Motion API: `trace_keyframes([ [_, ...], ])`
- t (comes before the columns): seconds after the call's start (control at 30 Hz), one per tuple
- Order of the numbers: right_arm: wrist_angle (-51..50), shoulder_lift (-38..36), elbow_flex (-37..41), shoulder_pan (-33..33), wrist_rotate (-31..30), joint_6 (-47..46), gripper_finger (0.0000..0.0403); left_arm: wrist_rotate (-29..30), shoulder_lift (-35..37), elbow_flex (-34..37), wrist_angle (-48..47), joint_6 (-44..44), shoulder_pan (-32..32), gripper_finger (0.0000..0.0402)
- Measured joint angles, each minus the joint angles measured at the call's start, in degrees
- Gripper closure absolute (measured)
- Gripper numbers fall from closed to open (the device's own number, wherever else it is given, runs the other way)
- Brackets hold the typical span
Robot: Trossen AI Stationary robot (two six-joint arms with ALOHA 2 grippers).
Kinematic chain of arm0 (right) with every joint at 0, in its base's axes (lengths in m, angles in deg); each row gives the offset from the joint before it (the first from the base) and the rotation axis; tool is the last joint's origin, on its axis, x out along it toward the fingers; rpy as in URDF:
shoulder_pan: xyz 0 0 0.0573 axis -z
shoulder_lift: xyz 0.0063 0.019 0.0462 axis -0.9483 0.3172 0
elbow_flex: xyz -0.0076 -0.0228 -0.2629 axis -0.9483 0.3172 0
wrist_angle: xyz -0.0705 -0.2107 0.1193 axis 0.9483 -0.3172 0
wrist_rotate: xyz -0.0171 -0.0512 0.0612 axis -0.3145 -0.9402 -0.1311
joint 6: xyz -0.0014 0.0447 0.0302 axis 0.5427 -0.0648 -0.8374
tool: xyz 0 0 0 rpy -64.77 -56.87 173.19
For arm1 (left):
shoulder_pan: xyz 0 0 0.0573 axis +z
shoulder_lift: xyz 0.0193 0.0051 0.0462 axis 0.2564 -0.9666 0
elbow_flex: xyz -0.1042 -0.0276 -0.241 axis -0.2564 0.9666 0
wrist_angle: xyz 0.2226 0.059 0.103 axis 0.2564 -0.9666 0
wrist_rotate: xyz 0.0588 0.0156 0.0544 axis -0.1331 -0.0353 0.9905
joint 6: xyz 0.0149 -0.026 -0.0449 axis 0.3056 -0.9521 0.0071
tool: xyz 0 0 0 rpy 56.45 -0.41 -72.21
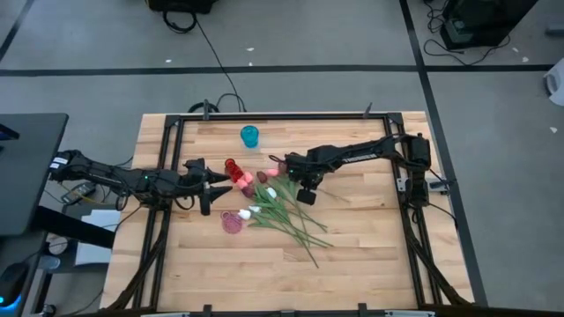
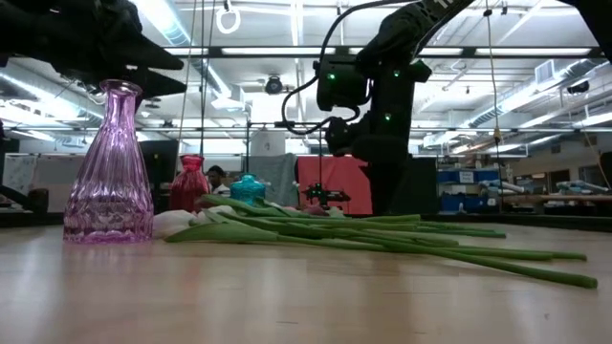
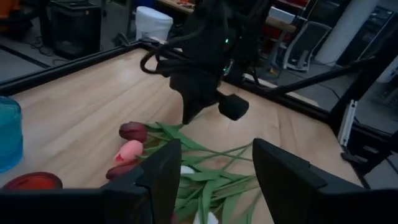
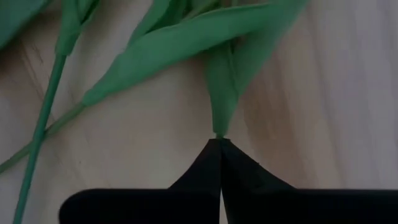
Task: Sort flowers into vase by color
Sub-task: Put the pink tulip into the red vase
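Note:
The tulips [image 1: 282, 210] lie in a loose bunch on the table's middle, heads toward the left and stems fanning toward the near right edge. Dark red and pink heads [image 3: 132, 149] show in the left wrist view, and white heads [image 1: 256, 211] lie near the pink vase. My right gripper [image 1: 284, 169] reaches down over the bunch's far side and is shut on a green leaf and stem. My left gripper [image 1: 216, 183] hovers open just left of the flower heads, touching nothing. My right gripper [image 4: 219, 146] pinches a tulip's green stem where a leaf narrows to its base [image 4: 219, 124], only at the very fingertips. The fingers come from above, pointing down. The flower lies on the table among the others.
Three vases stand on the table: a pink one [image 1: 231, 222] near the white heads, a red one [image 1: 233, 167] close to my left gripper, and a blue one [image 1: 250, 136] toward the far edge. Bare wood lies toward the near edge.

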Motion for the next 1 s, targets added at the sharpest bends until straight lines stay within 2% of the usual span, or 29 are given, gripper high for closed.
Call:
trace_keyframes([
  [0.1,-0.1,0.05,-0.19,0.25,-0.19,1.72,0.0378,0.02,0.0,0.0,-0.07,0.58,0.0,0.0198],
  [0.3,0.03,0.13,-0.19,0.81,-3.26,2.07,0.0302,0.05,-0.02,0.0,-0.11,0.6,0.0,0.0198],
  [0.47,1.91,0.13,-0.12,1.04,-1.65,-0.3,0.0261,0.0,-0.02,0.0,-0.48,-0.04,0.0,0.0198],
  [0.6,2.52,0.13,-0.12,0.46,-1.41,-1.9,0.026,0.0,-0.02,0.0,-1.39,-0.06,0.0,0.0198],
  [1.0,5.31,0.24,2.78,-0.35,-1.52,-4.09,0.0289,-0.03,-0.02,0.0,-4.7,-0.12,0.0,0.0198],
])
